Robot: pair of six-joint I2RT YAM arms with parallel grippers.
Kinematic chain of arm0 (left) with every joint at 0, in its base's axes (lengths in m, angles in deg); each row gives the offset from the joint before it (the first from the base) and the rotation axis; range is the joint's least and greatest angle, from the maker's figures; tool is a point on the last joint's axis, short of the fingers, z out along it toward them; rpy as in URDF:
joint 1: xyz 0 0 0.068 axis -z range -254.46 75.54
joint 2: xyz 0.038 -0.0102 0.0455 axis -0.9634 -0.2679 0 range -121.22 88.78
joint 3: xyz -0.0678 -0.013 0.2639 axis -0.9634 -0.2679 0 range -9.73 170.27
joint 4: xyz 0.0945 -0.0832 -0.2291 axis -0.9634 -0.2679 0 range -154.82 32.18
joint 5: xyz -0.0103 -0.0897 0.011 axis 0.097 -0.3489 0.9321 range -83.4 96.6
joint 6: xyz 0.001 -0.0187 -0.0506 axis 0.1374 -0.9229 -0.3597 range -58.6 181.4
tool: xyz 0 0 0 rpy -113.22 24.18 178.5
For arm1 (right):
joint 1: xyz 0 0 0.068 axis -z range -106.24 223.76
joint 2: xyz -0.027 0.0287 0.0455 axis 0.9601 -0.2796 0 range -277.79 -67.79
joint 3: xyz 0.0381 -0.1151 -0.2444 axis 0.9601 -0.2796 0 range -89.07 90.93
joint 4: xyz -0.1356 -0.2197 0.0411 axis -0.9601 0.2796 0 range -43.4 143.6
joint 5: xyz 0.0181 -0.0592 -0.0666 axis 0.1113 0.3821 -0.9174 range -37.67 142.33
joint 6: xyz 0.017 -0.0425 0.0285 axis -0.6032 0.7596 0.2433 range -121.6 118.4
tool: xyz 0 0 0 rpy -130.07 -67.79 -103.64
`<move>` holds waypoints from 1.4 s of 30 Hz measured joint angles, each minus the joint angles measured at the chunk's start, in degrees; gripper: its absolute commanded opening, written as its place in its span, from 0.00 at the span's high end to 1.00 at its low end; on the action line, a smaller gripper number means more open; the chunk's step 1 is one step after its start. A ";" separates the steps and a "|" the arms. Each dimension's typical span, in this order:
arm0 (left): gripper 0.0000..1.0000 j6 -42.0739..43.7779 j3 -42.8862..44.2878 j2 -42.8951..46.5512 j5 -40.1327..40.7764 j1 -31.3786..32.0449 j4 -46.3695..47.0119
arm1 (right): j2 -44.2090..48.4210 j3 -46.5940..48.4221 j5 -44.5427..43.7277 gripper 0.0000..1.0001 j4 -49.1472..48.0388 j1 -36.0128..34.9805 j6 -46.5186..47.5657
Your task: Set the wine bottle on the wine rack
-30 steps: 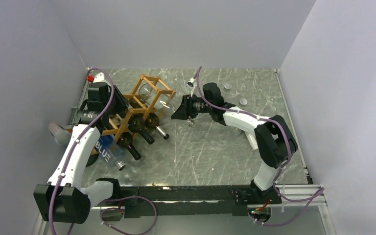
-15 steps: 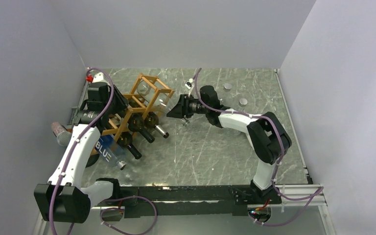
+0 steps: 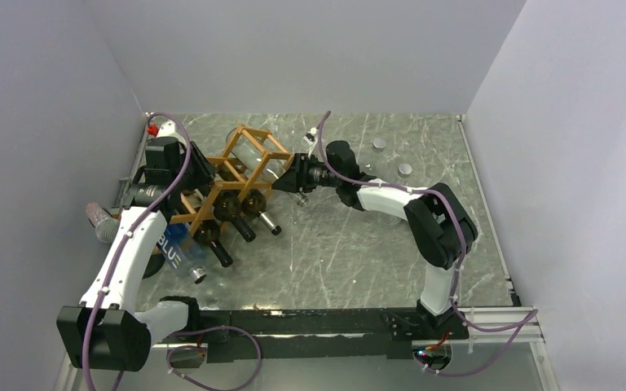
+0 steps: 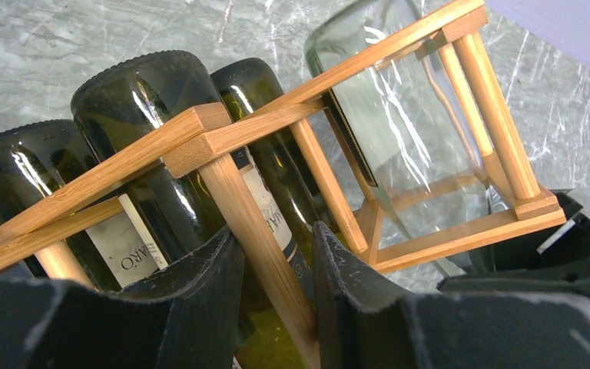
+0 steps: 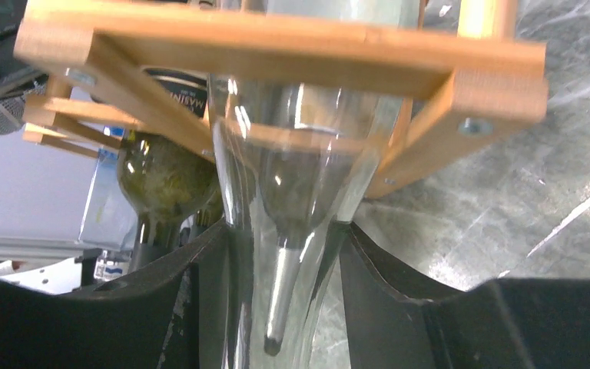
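Clear wine bottle [image 5: 292, 192] was found lodged in the far end cell of the wine rack [image 3: 232, 175].
Its neck was grasped by the right gripper [image 5: 284, 238]; a rack stick was clamped by the left gripper [image 4: 275, 234]. Dark bottles [image 4: 134, 108] were noted in neighbouring cells.

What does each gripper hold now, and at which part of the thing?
The right gripper holds the clear wine bottle at its neck, its body inside the wine rack's top cell. The left gripper clamps a level stick of the rack.
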 measured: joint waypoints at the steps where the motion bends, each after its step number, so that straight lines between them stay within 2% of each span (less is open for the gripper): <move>1: 0.99 0.22 0.00 0.00 -0.35 0.00 -0.04 | -0.42 0.55 -0.48 1.00 0.04 -0.13 -0.15; 9: 0.98 0.35 0.61 -0.61 -0.39 0.02 -0.81 | -2.03 2.78 -2.99 1.00 0.50 -1.01 -0.52; 10: 0.93 0.37 1.03 -0.87 -0.31 0.02 -1.29 | -2.03 2.78 -3.19 0.96 0.57 -1.09 -0.46; 13: 0.73 0.24 2.10 -1.73 -0.20 0.02 -2.58 | -2.03 2.78 -3.89 0.67 0.83 -1.31 -0.22; 15: 0.61 0.15 2.93 -2.29 -0.11 0.07 -3.63 | -2.03 2.78 -4.42 0.55 1.05 -1.44 0.04; 23: 0.48 0.68 3.56 -3.72 0.31 0.07 -4.15 | -0.22 1.51 -10.36 0.26 1.88 -2.25 2.82; 26: 0.40 1.07 3.56 -3.63 0.63 0.07 -4.09 | 2.19 1.49 -13.51 0.14 2.58 -2.08 3.74; 31: 0.25 1.27 4.31 -3.56 2.60 0.07 -4.26 | 6.91 1.49 -17.73 0.11 4.52 -2.29 6.67; 35: 0.16 1.27 5.95 -2.80 3.96 0.07 -5.29 | 10.47 1.49 -21.22 0.11 8.66 -3.06 9.62; 38: 0.02 1.27 7.91 -1.33 5.01 0.07 -6.21 | 14.05 1.51 -24.55 0.11 13.42 -3.93 12.31; 42: 0.01 1.29 10.51 1.31 5.81 0.07 -6.67 | 22.01 1.42 -29.20 0.10 20.44 -4.94 15.63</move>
